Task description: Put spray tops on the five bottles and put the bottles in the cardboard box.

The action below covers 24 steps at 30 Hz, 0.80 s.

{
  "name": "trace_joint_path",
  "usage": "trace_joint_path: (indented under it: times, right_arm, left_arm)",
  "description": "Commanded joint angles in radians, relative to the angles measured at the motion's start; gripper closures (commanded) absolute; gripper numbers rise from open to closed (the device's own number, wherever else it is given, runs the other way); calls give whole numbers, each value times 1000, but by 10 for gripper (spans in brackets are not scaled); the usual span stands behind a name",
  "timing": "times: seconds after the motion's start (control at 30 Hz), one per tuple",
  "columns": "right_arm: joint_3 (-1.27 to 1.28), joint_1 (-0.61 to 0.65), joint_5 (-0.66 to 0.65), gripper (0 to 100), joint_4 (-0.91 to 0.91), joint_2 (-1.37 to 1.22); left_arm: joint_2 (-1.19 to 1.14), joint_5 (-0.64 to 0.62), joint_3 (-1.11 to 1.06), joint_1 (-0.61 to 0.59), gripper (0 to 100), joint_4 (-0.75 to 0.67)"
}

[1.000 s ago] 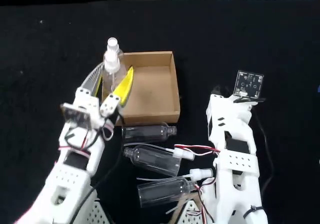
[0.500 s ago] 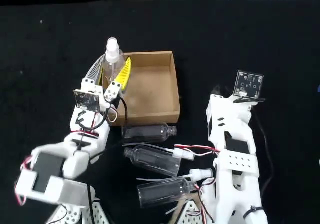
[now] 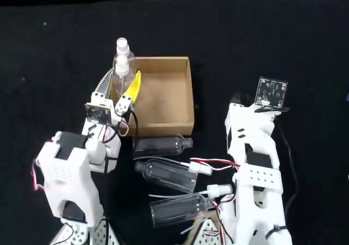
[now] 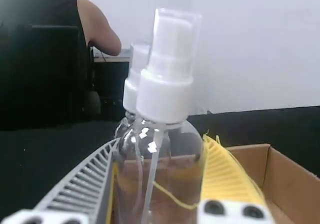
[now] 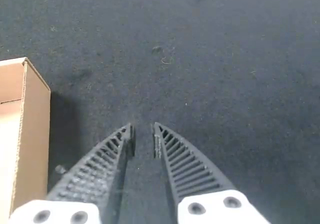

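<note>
While the left gripper clamps a capped spray bottle at the cardboard box corner, the right gripper hangs with fingers barely apart. Next, I'd say: set it down inside and release.

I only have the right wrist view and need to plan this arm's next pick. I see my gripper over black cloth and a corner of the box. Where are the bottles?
Observer: Three lie on their sides on the near side of the cardboard box: the first bottle, the middle bottle and the last bottle.
Operator: And the other two?
Observer: Both stand upright, capped, at the box's far left corner: the held bottle in the left gripper, the rear bottle just behind.
Operator: Any tops lying around?
Observer: A white spray top lies at the middle bottle's end, another at the last bottle's; whether screwed on, I cannot tell.
</note>
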<state>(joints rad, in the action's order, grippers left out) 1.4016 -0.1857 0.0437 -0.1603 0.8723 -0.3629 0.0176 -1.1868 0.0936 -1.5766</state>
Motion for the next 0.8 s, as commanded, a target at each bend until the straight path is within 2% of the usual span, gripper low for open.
trace_joint_path:
  times: [0.0,0.33,0.57,0.77]
  right_arm:
    - [-4,9,8,946,29,19]
    - [-4,9,8,946,29,19]
    - [-4,9,8,946,29,19]
    - [-4,6,8,946,29,19]
  left_arm:
    - [-34,-11,73,1,967,-29]
    - [-44,-11,82,1,962,-23]
    - [-51,-11,73,1,755,-23]
    - [-51,-11,73,-1,743,-25]
